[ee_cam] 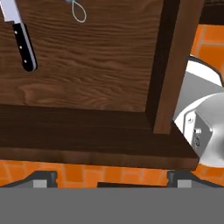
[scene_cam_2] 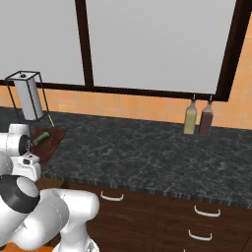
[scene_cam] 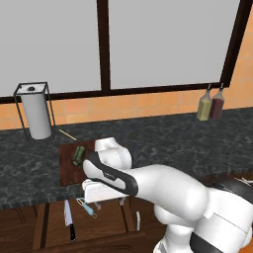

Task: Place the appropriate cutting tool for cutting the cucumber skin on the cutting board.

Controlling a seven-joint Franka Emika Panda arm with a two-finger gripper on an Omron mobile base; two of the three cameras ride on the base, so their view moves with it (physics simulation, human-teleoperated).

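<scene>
Nothing yet delivered to the dark reddish-brown cutting board (scene_cam: pixel 68 170) on the black stone counter (scene_cam: pixel 168 143). Carrying only the short green cucumber (scene_cam: pixel 78 155) near its far edge, with a thin yellow stick (scene_cam: pixel 66 134) just beyond on the counter. No tool on the wood so far.

Peeler (scene_cam: pixel 87 207), blue-handled with a pale looped head, lying untouched on the floor of the open wooden drawer (scene_cam: pixel 54 232) below the counter's front edge. Just beside it, to the left in the left base view, the long black-handled knife (scene_cam: pixel 69 220), the wrong pick for skinning.

Gripper (ee_cam: pixel 112 178) released, its two dark tips spread wide at the bottom of the hand view and gripping nothing. Hanging over the drawer and looking down into it, the drawer's near wall crossing the view between fingertips and contents. Peeler's loop (ee_cam: pixel 78 11) just showing at the very top edge there, left of centre and well apart from the fingertips; knife (ee_cam: pixel 19 35) further left.

By this reading, the whole job ahead: bringing the hand forward and down until the blue handle sits between the fingers, clamping, lifting clear of the drawer and knife, then up over the counter lip to set the peeler down on bare board beside the cucumber. Likely snag: the knife so near, and the peeler's slim handle flat against the wood.
</scene>
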